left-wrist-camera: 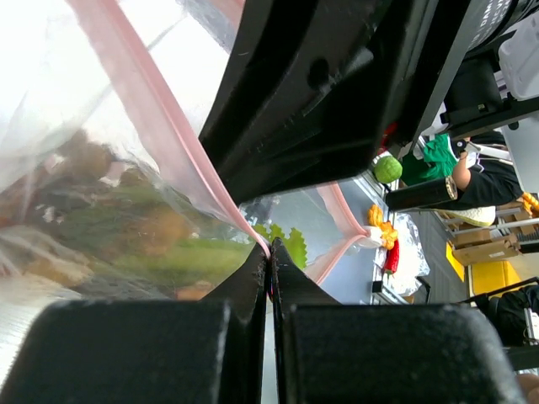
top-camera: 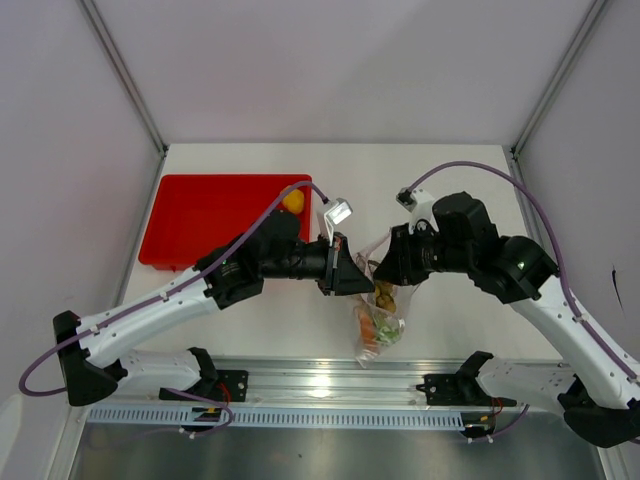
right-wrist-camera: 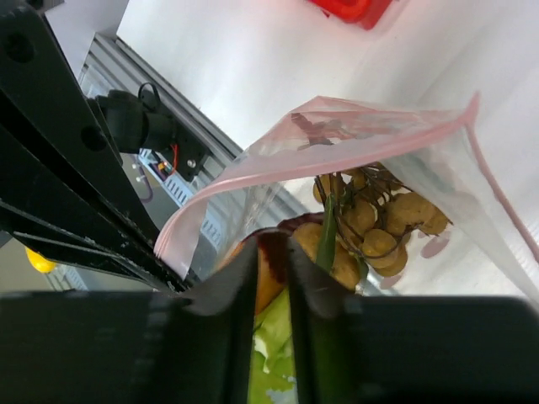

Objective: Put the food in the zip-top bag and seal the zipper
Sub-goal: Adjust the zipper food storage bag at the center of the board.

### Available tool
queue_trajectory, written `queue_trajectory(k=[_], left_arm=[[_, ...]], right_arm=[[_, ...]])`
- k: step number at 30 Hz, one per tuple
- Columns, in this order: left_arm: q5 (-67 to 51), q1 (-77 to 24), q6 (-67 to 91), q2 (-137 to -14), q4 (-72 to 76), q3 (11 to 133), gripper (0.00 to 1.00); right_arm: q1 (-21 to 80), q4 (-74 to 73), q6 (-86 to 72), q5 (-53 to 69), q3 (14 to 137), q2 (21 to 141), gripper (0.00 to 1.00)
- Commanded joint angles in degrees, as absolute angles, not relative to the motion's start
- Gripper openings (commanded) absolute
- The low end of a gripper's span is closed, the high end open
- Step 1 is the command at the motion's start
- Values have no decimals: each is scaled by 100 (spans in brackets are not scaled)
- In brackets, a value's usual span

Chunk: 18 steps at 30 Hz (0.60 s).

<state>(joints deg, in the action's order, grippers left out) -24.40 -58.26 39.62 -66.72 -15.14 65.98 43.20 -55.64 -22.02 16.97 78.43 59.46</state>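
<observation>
Pinching the zipper [left-wrist-camera: 168,143], the left tool [left-wrist-camera: 269,263] shows clamped only in its wrist view. The right tool [right-wrist-camera: 271,252] has jaws nearly together at the bag [top-camera: 378,322], grip unclear, berries [right-wrist-camera: 381,229] inside. Overhead, the bag is by the near edge of the table [top-camera: 270,325], and a fruit [top-camera: 293,200] is in the far-left tray [top-camera: 200,215].

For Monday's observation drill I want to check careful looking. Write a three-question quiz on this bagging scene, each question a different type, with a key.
1. True or false: the yellow fruit lies in the red tray.
2. What does the left tool pinch? A) the pink strip B) the tray's rim C) a cable
3. Fill in: the bag, holding tan berries, has its mouth ____ (open/sealed).
Key: 1 true; 2 A; 3 open.
</observation>
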Motion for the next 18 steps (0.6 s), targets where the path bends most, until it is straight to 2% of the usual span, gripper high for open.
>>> queue_trajectory(k=[1,2,3,7,10,12,15,16,18], left_arm=[[-2514,-5827,3990,-6530,-1362,6794,1],[-2548,-5827,3999,-6522,-1362,6768,0],[-2558,-5827,4008,-6530,-1345,6750,1],[-2637,-5827,4069,-6416,-1248,6653,0],[-2576,-5827,4078,-6259,-1257,6706,1],[-2374,-5827,4078,-6135,-1248,6645,0],[-2285,-5827,4008,-6091,-1344,6793,1],[-2311,-5827,3990,-6117,-1388,6803,1],[-2399,-5827,4017,-6170,-1336,6812,1]], right_arm=[[4359,-5177,-2188,1617,7953,5994,18],[4359,-5194,-2180,1574,8006,6003,9],[4359,-5203,-2188,1521,8076,6020,6],[4351,-5474,-2005,951,8506,6090,8],[4351,-5940,-1863,625,8840,6126,30],[4351,-6020,-1916,580,9060,5925,36],[4359,-6450,-2091,212,9596,5748,53],[4359,-6616,-2135,63,9702,5748,64],[4359,-7196,-2232,-298,9852,5835,67]])
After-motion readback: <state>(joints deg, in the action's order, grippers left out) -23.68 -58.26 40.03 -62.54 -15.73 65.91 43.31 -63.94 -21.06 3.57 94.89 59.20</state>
